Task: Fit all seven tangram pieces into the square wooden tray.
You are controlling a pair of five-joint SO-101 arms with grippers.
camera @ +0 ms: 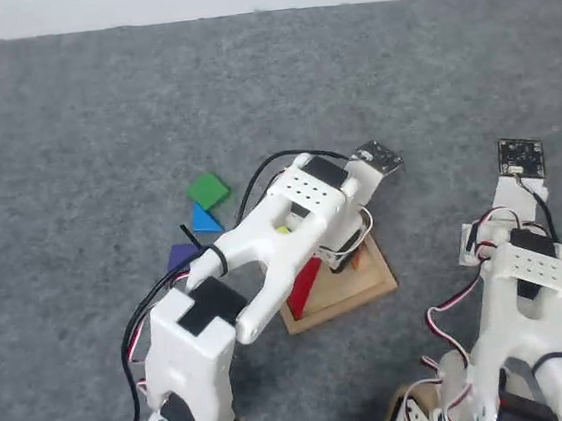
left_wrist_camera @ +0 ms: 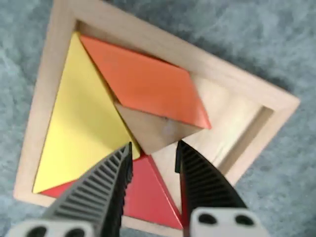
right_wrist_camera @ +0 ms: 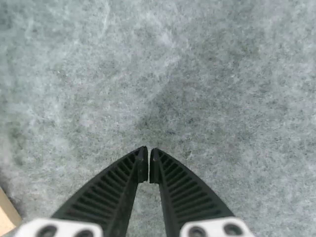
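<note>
I'm working over a desk covered in grey felt, with a strip of pale wall along its 12 o'clock edge in the high view. The wooden tray sits just right of centre, turned so that one corner points to about 4 o'clock.

My left arm comes in from 7 o'clock and hangs right over the tray. Its claw is open, fingers spread above the board. A yellow triangle has its long side against one tray wall. An orange parallelogram runs lengthwise along the neighbouring wall, meeting the yellow at the corner. A red triangle points its tip up between the claw's fingers; I cannot tell whether they touch it. Bare wood shows beside it.

Three pieces lie on the felt at about 10 o'clock from the tray: a green square, a blue triangle just beside it, and a purple piece nearer the arm.

My right arm stands at 4 o'clock, well apart from the tray. Its claw is closed, tips together with nothing between them, over plain felt.
</note>
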